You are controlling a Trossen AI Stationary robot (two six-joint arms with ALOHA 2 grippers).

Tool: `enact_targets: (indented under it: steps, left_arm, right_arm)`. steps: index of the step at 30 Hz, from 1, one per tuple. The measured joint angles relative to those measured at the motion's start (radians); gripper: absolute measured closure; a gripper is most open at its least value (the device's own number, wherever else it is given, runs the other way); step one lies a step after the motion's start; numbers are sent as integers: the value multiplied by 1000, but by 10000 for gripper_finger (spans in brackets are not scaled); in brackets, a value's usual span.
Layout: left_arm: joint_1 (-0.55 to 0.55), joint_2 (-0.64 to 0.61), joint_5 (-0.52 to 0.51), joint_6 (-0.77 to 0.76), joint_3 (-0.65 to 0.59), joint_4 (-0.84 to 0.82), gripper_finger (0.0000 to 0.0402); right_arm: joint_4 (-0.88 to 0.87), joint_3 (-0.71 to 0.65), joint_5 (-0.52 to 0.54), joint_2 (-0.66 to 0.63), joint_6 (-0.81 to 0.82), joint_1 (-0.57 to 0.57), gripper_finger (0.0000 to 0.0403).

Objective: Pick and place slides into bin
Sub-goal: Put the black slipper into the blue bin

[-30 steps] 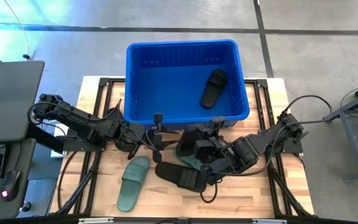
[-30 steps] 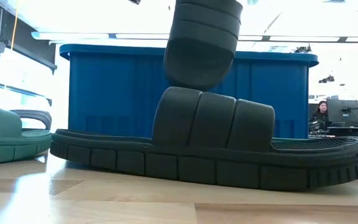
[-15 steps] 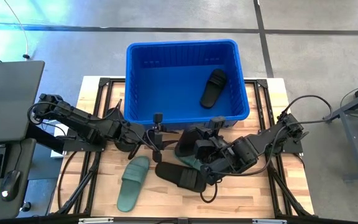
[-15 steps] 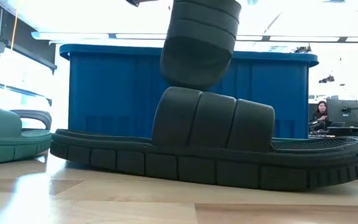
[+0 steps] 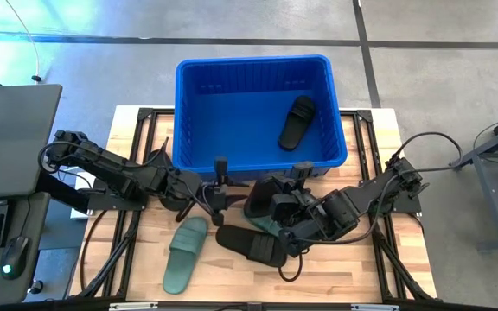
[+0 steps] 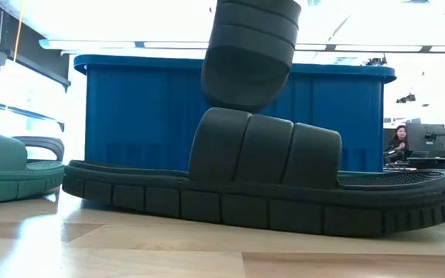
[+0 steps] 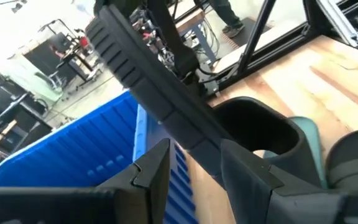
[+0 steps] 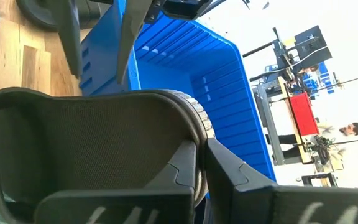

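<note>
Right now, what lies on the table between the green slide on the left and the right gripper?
In the high view, a black slide lies on the wood between the green slide and the right gripper, which holds another slide.

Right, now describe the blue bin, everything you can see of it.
The bin is a bright blue rectangular tub that looks like plastic, with finely slotted walls and a rounded rim. It stands upright and open-topped at the far edge of the wooden table, about mid-width. Inside, one black slide lies on the floor near the right wall; the rest of the floor is bare. Nothing grips the bin.
</note>
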Motion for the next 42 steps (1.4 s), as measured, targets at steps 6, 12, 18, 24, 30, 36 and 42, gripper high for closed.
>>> enact_targets:
  steps: [6,12,18,24,30,36,42]
  left_arm:
    - [0,0,9,-67,0,-1,275]
    - [0,14,77,-111,1,-3,275]
    - [1,35,56,-111,0,-5,275]
    - [0,42,64,-86,0,1,261]
    - [1,41,61,-59,0,-4,214]
    - [7,41,61,-132,0,11,163]
    - [7,41,60,-315,0,137,131]
  right_arm:
    - [0,0,0,0,1,0,403]
    - [0,0,-7,0,0,0,403]
    - [3,0,-41,0,0,0,403]
    - [4,0,-46,0,-2,-1,403]
    - [5,0,-38,0,-1,-3,403]
    - [19,0,-38,0,-2,-3,403]
    - [78,0,-37,0,-14,-14,403]
